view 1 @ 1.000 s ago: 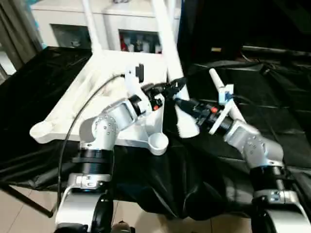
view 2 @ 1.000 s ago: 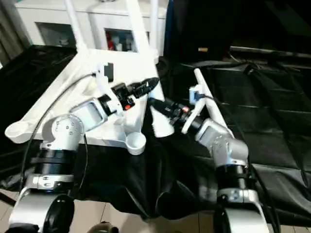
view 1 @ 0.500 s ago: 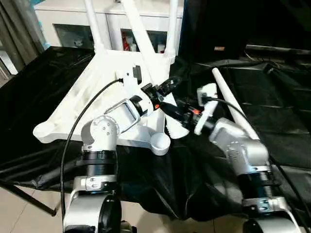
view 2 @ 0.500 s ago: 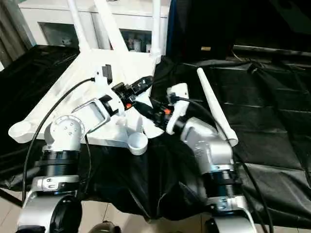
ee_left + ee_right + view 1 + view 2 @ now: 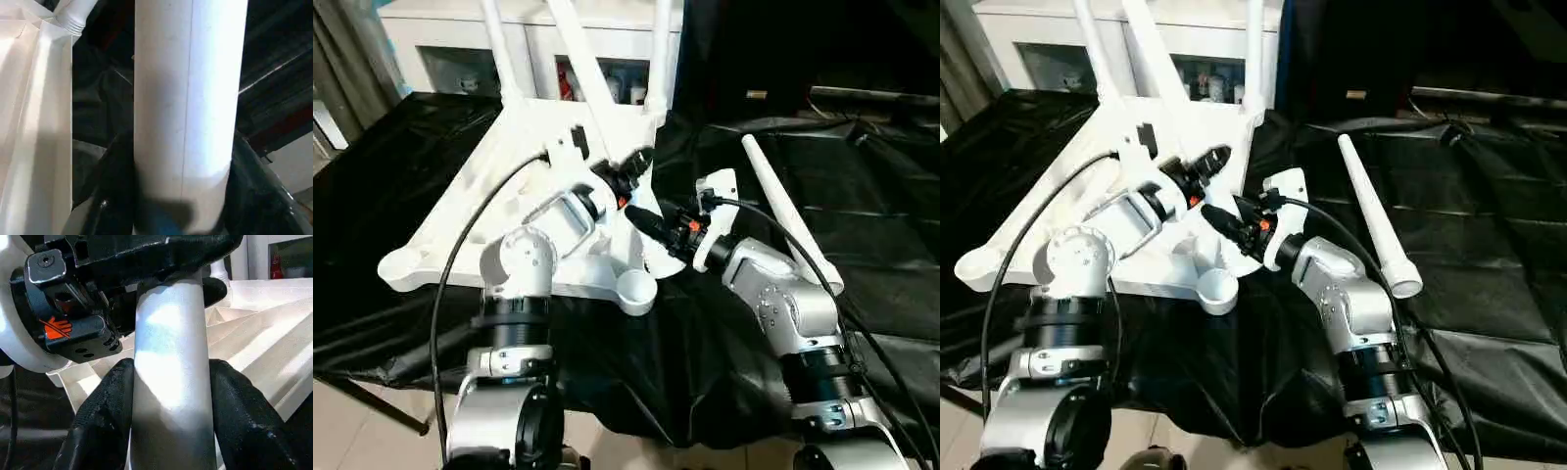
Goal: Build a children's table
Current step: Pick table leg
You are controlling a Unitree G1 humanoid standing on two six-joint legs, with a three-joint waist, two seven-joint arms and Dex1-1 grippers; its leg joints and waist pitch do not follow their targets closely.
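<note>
Gripping one leg, both the left pincer and right pincer are clamped — uneven pulling could cross-thread it.

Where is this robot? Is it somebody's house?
Probably a room set up as a robot workspace, maybe in a home or lab. A black cloth covers the work surface, a white cabinet with glass doors stands behind, and the floor is tiled.
</note>
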